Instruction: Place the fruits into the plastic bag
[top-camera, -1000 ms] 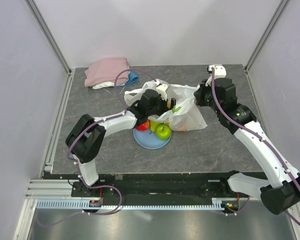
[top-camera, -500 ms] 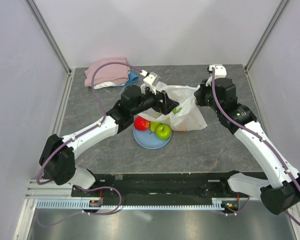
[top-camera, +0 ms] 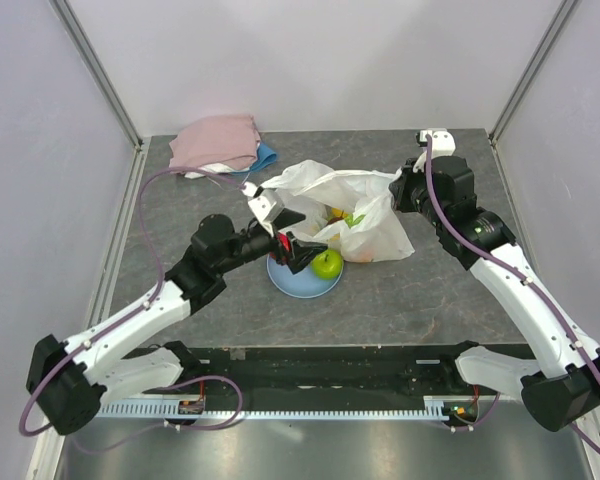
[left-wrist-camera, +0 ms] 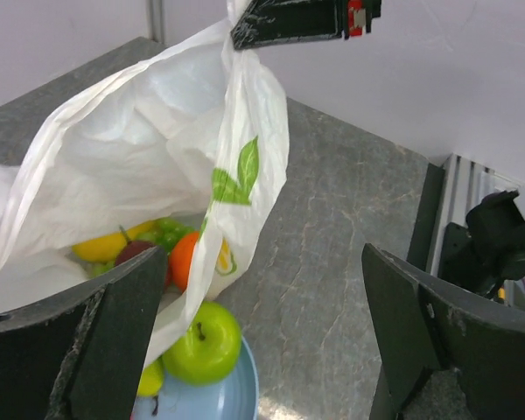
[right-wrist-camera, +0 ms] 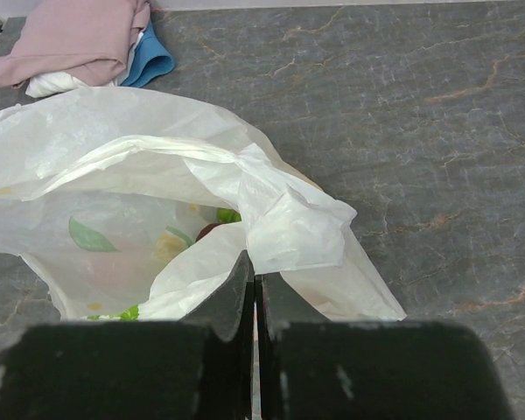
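Top external view, near edge first: on the tabletop [top-camera: 430, 290] the plate [top-camera: 298, 288] has the green apple [top-camera: 327, 263] on it. Left wrist view adds the pear [left-wrist-camera: 149, 378] just beside that apple, cut off by the frame edge. A red patch under the left end effector [top-camera: 295, 236] is probably the red apple [top-camera: 281, 243], but it is mostly hidden, so don't count on it.

Just behind the plate lies the bag [top-camera: 380, 235], its mouth gaping toward the plate. Inside you can make out the mango [left-wrist-camera: 105, 248], dark fruit [left-wrist-camera: 133, 254], orange [left-wrist-camera: 184, 261] and grapes [left-wrist-camera: 168, 234]. Your tally, as a judgement: four in and two or three left on the plate, so past halfway.

Pose: your left arm stretches high from the near-left corner and hangs over the plate's left side. Its jaws are spread wide with nothing between them. Your right arm reaches to the far side and bends back over the bag. The right end effector [right-wrist-camera: 254, 267] is pinched fully closed on the bag's rim and holds the mouth up.

Farthest back, the cloth [top-camera: 215, 142] sits well apart.
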Robot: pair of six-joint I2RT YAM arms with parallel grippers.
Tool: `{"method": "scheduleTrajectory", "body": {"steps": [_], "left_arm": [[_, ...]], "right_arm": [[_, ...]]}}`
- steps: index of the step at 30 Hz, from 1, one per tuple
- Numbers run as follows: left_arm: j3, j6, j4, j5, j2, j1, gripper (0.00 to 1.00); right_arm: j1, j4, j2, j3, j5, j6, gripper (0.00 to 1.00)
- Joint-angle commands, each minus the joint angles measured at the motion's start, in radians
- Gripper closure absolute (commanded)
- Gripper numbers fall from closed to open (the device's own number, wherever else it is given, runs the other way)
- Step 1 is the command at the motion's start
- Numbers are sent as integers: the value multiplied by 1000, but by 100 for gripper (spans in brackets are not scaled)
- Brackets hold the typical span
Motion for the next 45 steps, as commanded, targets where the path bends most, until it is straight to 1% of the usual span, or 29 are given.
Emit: {"method": "scheduleTrajectory", "body": {"steps": [1,5,8,9,14,18,20,23,26,29,38,40,45], "left_arm": [[-99,77,-67,-200,-96,-1,1],[-183,6,-87,-329,-168,-1,1],[-234,-92,-94,-458,-181,1,1],[-249,-132,-104,-467,-184,1,1],[-317,-180,-62,-428,-199,1,1],[-337,-196,-56,-394,-141,-1,2],[-320,-200,-62,-411,-67,-9,7],[-280,-203,-59,-422,32,-44,10],[-231,-200,-26,-446,120,-108,11],[-178,-190,1,-464,198,-140,11],[-59,-149,30,-498,387,-156,11],[-44,-125,28,-526,410,-160,11],[-23,-112,33,-538,450,-171,11]], "right_arm": [[-1,14,-13,4,-6,8,100],[-3,14,-4,3,-13,9,100],[-3,15,-3,6,-18,12,100],[-3,15,-6,6,-19,14,100],[-3,12,-15,6,-12,14,100],[-4,14,-12,6,-15,20,100],[-4,14,-10,6,-22,22,100],[-4,14,-10,3,-25,23,100],[-6,12,-15,3,-24,25,100],[-4,14,-18,4,-24,23,100],[-3,9,-24,4,-16,22,100],[-4,11,-23,4,-15,17,100],[-4,9,-16,1,-13,16,100]]}}
